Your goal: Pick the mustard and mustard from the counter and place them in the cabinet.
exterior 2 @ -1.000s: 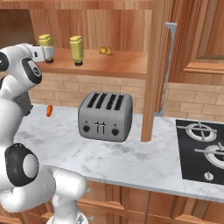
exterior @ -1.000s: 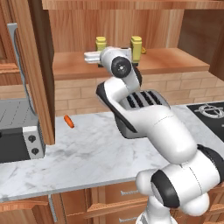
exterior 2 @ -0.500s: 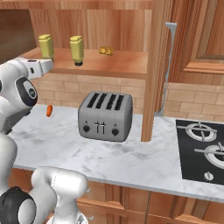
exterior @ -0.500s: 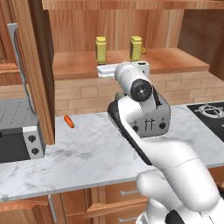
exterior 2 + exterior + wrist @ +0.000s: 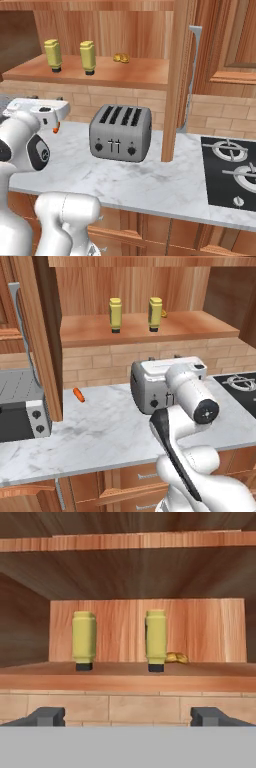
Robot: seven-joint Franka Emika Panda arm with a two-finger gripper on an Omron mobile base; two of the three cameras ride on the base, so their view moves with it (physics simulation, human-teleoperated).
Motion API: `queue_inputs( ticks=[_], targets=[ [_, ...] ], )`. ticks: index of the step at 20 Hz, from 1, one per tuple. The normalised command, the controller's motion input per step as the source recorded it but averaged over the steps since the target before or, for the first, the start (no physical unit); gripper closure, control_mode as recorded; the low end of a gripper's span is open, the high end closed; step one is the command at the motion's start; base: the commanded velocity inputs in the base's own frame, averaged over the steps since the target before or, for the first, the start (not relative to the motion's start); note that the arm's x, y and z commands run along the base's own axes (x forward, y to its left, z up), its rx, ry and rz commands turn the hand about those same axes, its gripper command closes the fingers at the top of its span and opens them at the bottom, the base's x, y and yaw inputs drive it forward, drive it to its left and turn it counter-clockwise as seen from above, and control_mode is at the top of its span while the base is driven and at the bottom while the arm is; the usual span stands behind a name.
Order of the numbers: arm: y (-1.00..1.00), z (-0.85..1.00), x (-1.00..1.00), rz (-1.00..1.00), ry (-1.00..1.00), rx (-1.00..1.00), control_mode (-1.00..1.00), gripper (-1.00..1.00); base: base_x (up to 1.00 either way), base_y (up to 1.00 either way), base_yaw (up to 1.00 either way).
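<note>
Two yellow mustard bottles stand cap-down on the shelf of the cabinet (image 5: 150, 331), side by side with a gap between them. Going left to right in the left base view: the cabinet's open door (image 5: 37, 331) hangs at the left edge, with a dark oven-like appliance (image 5: 20, 411) on the counter (image 5: 95, 431) beneath it. A small orange carrot (image 5: 79, 394) lies on the marbled slab just right of the door's lower edge. Above it, on the shelf, the left mustard (image 5: 115, 315) comes first, then the right mustard (image 5: 154, 314), and just beside that bottle's right side sits a low yellow-brown lump (image 5: 164, 314), toward the back wall. Below the shelf, the grey toaster (image 5: 150, 388) rests on the counter, partly covered by the white arm. At the far right a black stove top (image 5: 242, 383) is set in the slab.

In the hand view the gripper (image 5: 129, 716) faces the shelf from below its level, its two dark fingertips (image 5: 47, 716) spread wide apart with nothing between them. Both bottles appear upright there, well beyond the fingers and untouched.

In the right base view the hand (image 5: 42, 111) sits low at the left, above the counter edge and under the shelf.
</note>
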Motion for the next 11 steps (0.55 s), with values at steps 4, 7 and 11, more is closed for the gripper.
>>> queue_inputs(
  ticks=[4, 7, 11],
  targets=[
    [-0.25, -0.25, -0.71, -0.01, -0.05, 0.01, -1.00, -1.00, 0.00, 0.00, 0.00],
    [-0.05, 0.00, 0.00, 0.00, 0.00, 0.02, -1.00, -1.00, 0.00, 0.00, 0.00],
    [-0.06, -0.07, -0.49, 0.01, -0.08, 0.00, -1.00, -1.00, 0.00, 0.00, 0.00]
  ],
)
